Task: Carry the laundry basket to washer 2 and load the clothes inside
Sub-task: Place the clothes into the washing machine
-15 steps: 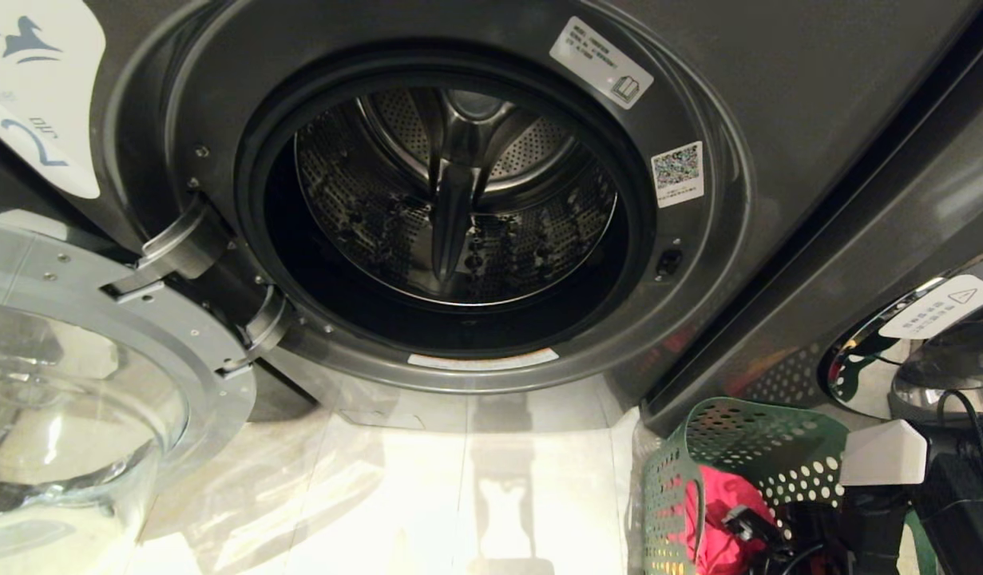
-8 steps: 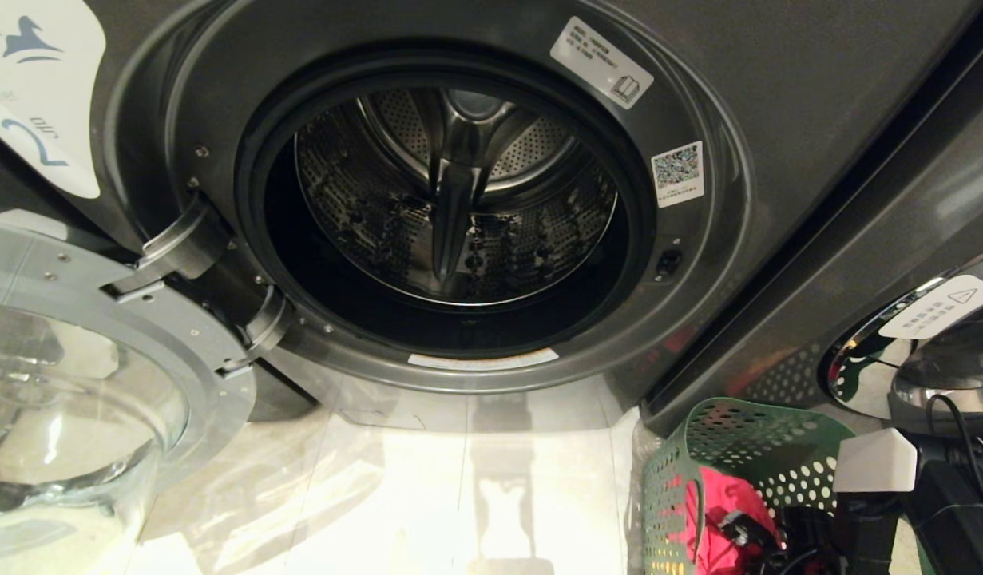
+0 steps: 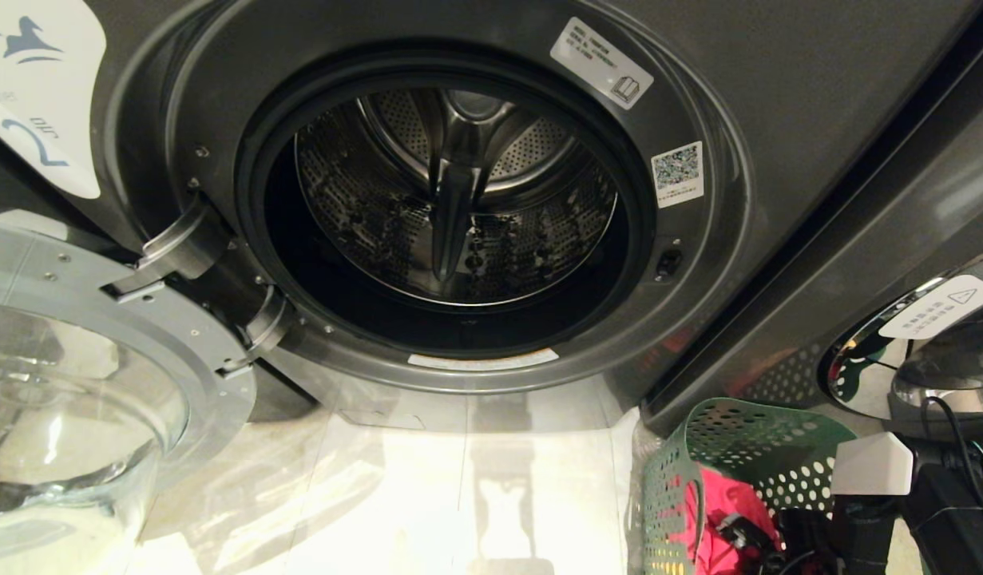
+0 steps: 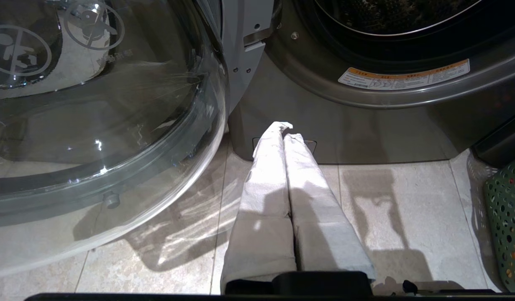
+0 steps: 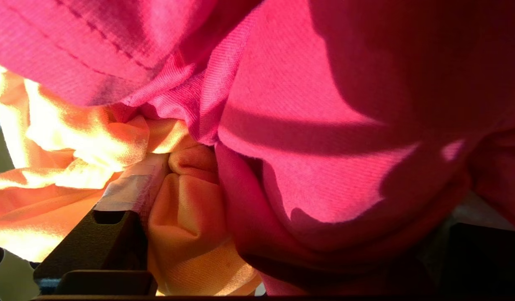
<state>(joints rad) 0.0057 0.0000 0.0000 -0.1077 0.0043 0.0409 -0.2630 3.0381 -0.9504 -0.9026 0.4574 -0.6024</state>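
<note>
Washer 2 (image 3: 475, 200) stood with its glass door (image 3: 68, 415) swung left, its perforated steel drum bare behind a round rubber rim. The green holed basket (image 3: 739, 455) sat at its lower right on pale tile. My right end effector (image 5: 261, 234), spread wide, was buried in soft pink (image 5: 324, 125) and orange (image 5: 73, 159) clothes; my left end effector (image 4: 284, 133) hung clenched, padded fingers together.

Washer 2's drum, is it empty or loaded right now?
Empty. Through the open door, washer 2 shows only bare perforated metal drum; the pink garment lies in the laundry basket.
</note>
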